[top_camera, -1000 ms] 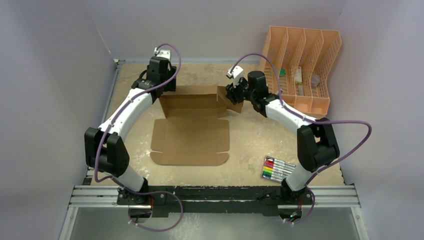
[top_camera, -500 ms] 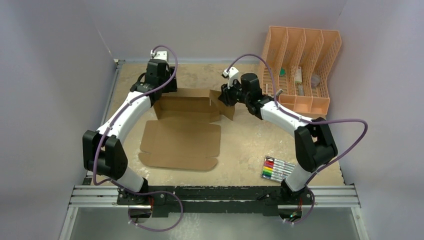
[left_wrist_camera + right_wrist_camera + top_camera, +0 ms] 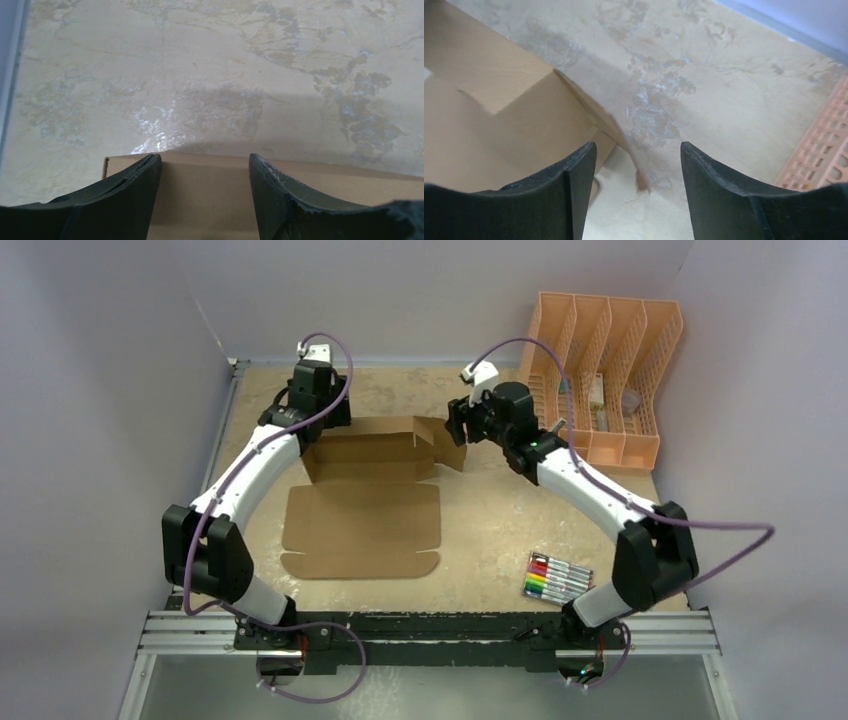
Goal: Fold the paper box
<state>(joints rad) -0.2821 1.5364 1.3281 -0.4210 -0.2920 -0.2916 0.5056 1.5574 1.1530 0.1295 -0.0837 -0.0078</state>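
Note:
The paper box [image 3: 365,510] is brown cardboard, half folded: its far walls stand up and its wide lid panel lies flat toward me. My left gripper [image 3: 318,420] is open at the box's far left corner; in the left wrist view the gripper [image 3: 204,165] has the cardboard edge [image 3: 205,200] between its spread fingers. My right gripper [image 3: 457,430] is open at the raised right flap [image 3: 445,445]. In the right wrist view the gripper [image 3: 638,155] has the flap's edge between its open fingers.
A peach slotted organizer [image 3: 605,375] with small items stands at the back right, close to my right arm. A pack of coloured markers [image 3: 555,578] lies at the front right. Lilac walls close in the left, back and right sides.
The box has slid left and turned a little. My right gripper has let the flap go and drawn back slightly; my left gripper has stayed at the far corner.

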